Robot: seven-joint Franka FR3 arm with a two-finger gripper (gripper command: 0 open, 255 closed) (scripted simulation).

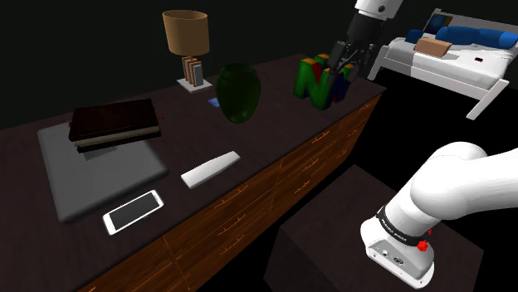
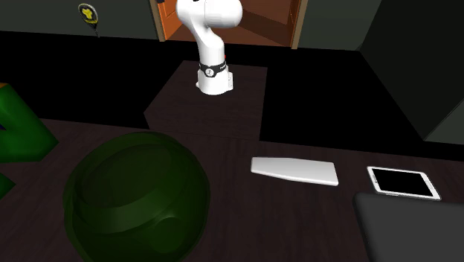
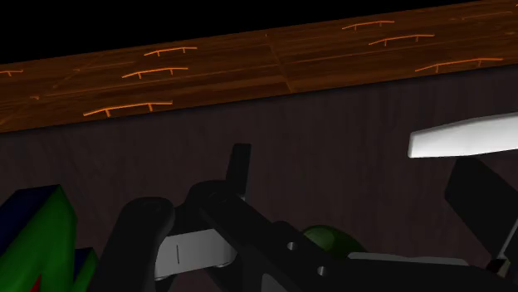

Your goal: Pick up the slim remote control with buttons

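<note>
On the dresser (image 1: 282, 124), your white remote (image 1: 210, 169) lies flat. Your gripper (image 1: 347, 75) hangs well apart from it, and you cannot tell its spread.

Green vase (image 1: 239, 91), lamp (image 1: 186, 33), stacked books (image 1: 114, 123), white-framed tablet (image 1: 133, 211)

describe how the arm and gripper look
The arm is glossy white with rounded, tube-like links. A black ring with small white markings circles its lowest link, and a small red spot sits just below that ring. The gripper is mostly black.
</note>
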